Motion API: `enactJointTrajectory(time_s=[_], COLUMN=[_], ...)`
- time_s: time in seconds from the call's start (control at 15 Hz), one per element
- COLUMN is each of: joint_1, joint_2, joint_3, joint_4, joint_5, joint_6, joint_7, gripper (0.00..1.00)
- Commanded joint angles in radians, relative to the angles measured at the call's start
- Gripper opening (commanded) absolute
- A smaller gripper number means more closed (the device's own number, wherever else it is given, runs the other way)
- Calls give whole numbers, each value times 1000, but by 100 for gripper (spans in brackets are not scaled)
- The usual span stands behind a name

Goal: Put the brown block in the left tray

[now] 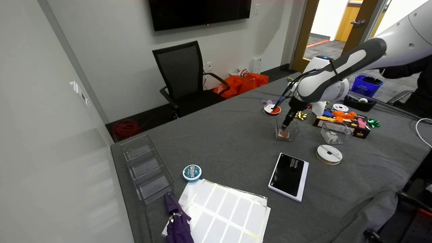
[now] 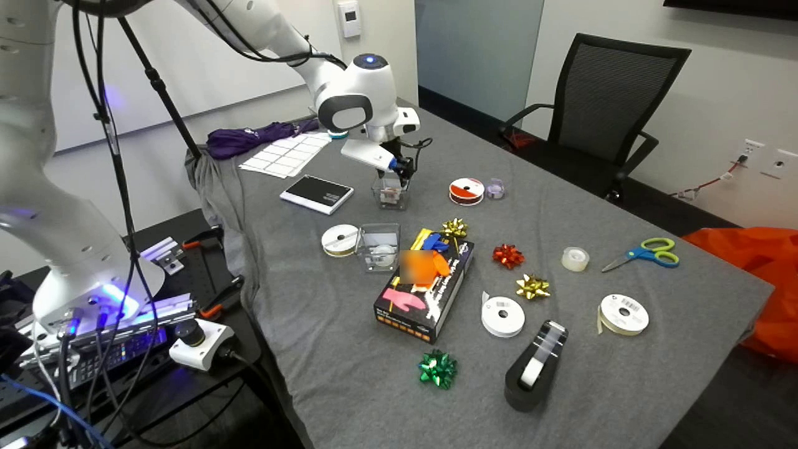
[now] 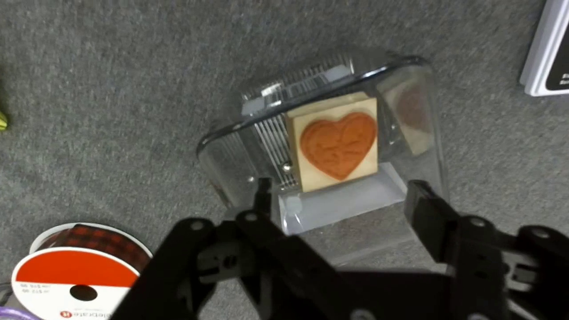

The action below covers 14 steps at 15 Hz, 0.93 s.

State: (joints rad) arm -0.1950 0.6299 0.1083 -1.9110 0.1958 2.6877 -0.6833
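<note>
The tool (image 3: 341,193) is gaping wide, holding nothing; just ahead of it, the brown block (image 3: 336,144) is sitting inside the clear tray (image 3: 382,72). Seemingly wooden, it is probably feeling light and stiff, its flat sides offering grip.

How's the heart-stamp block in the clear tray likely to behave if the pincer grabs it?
The heart-stamp block looks wooden, so probably stiff and fairly light. Its flat face and straight edges suggest it won't roll. It doesn't fill the clear tray, so an off-centre touch might slide it.
</note>
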Motion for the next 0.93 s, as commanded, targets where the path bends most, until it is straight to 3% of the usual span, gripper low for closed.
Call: enactJointTrajectory(time_s=[0.0,0.53,0.87], joint_1=[-17,-28,-13], joint_2=[23,-25,-76], joint_3=[20,44,26], joint_4=[27,-13,-42], joint_5=[-39,-59,-106], joint_6=[9,-2,-34], joint_7=[37,43,63], gripper=[100,100,100])
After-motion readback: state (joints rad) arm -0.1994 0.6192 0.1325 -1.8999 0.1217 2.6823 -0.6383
